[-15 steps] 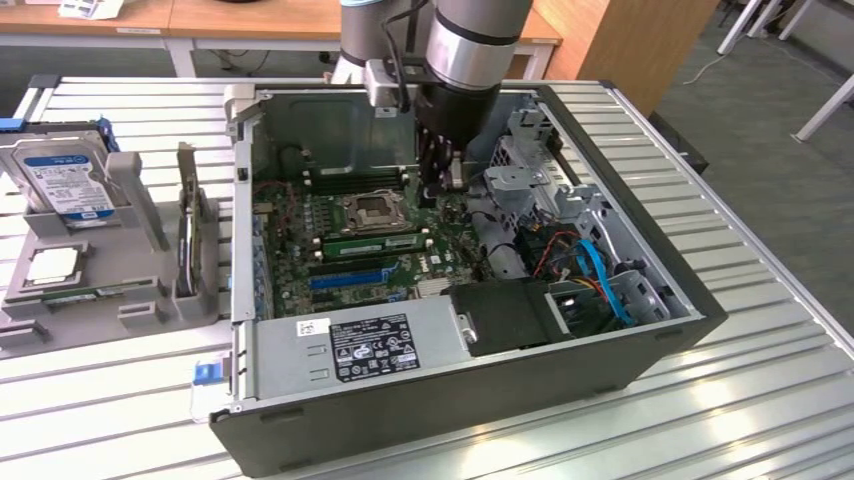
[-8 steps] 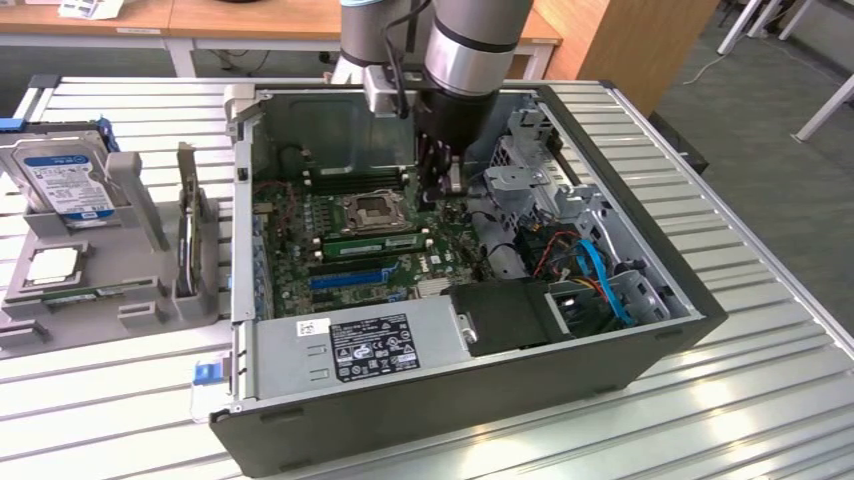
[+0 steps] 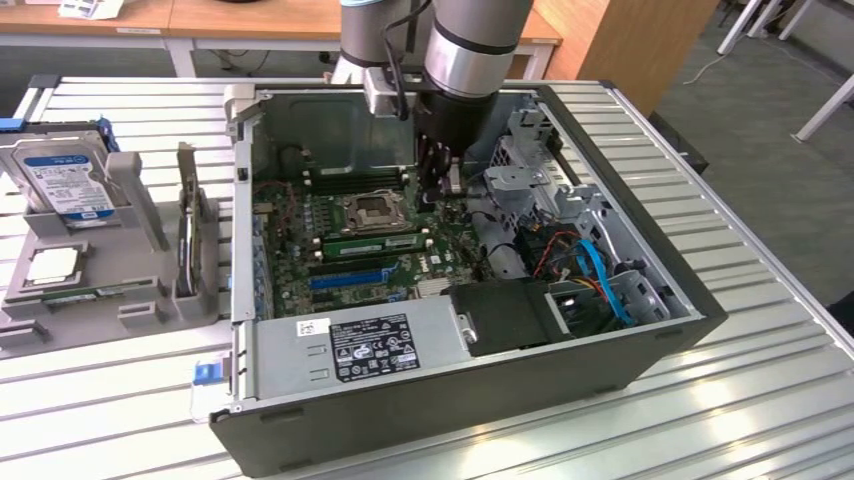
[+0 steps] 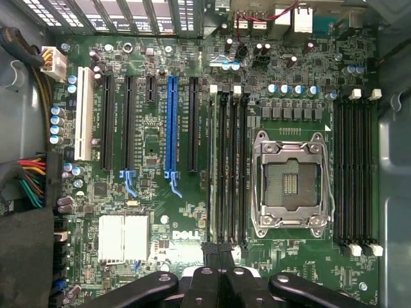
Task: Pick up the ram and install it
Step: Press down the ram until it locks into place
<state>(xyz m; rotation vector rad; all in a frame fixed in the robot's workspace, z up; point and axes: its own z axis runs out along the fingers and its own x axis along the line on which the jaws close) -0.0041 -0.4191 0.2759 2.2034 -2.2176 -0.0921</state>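
**Gripper** (image 4: 218,251): black fingers pressed together with nothing between them, above one end of the black memory slots (image 4: 230,170).

**Ram** (image 3: 378,243): thin green stick, seated on edge in a slot at 6 o'clock from the square metal processor socket (image 3: 370,210).

**Motherboard** (image 4: 154,212): green, densely populated, inside the open dark case (image 3: 534,390). A grey labelled power supply (image 3: 360,345) sits at its 6 o'clock.

**Grey holder** (image 3: 134,315): at 9 o'clock from the case, carrying a hard drive (image 3: 67,185) and a silver chip (image 3: 51,265).

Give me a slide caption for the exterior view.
Arm reaching into the open computer case; the ram stands on the motherboard beside the processor socket.
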